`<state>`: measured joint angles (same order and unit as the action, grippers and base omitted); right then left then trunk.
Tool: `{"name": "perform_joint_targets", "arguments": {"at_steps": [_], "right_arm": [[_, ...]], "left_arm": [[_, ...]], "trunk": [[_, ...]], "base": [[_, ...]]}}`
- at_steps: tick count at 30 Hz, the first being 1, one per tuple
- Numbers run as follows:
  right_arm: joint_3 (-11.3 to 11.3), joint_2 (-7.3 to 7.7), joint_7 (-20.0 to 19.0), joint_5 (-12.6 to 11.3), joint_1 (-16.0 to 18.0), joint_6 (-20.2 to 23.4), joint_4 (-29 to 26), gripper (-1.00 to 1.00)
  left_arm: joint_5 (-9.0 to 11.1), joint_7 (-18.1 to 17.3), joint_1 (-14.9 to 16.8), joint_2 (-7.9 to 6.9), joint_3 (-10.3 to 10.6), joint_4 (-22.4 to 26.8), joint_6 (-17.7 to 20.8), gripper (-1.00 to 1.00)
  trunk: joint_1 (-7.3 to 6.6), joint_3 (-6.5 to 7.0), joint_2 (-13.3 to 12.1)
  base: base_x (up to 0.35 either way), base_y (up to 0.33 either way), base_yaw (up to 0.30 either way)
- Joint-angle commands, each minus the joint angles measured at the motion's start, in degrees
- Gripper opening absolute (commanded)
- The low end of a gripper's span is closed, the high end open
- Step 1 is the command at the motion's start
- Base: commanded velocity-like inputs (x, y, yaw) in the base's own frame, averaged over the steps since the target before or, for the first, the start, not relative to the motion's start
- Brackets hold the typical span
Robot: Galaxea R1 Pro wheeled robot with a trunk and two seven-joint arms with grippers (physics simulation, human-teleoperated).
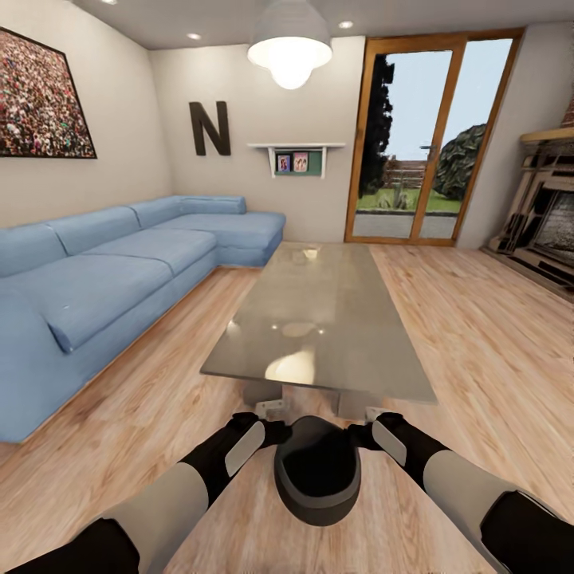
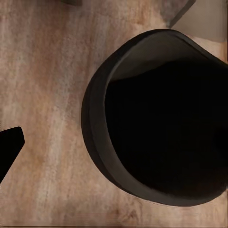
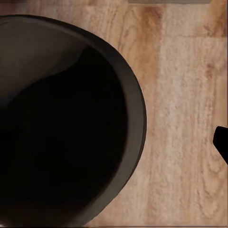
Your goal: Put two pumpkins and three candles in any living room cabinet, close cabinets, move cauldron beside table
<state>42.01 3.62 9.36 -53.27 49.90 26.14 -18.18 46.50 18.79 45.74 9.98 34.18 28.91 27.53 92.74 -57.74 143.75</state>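
**Basically: pot's at the table, set it down gently**

So the black pot hangs between both arms just in front of the table's near end, above the wood floor. I'd lower it level, both sides together, close by the legs. Can't tell how wide either gripper is. The wrist views look straight into its dark mouth; the head view gives the table.
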Motion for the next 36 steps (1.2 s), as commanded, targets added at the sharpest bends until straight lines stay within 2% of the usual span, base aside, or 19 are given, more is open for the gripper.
{"name": "perform_joint_targets", "arguments": {"at_steps": [1,27,36], "right_arm": [[0.4,0.07,0.5,-0.6,0.0,0.2,-0.2,1.00],[0.4,0.07,0.4,-0.6,0.0,0.2,-0.3,1.00],[0.4,0.15,-2.7,-0.6,0.0,0.6,-0.3,1.00]], "left_arm": [[0.6,0.5,0.0,-0.04,0.4,0.1,0.1,1.00],[0.6,0.6,0.0,-0.04,0.4,0.1,0.1,1.00],[0.7,0.6,0.0,-0.04,0.4,0.1,0.1,1.00]], "trunk": [[-0.06,0.17,0.0],[-0.73,5.93,-0.3],[-0.96,7.92,-0.5]], "base": [[-0.253,0.000,0.000],[-0.329,0.000,0.000],[-0.121,0.000,0.000]]}}
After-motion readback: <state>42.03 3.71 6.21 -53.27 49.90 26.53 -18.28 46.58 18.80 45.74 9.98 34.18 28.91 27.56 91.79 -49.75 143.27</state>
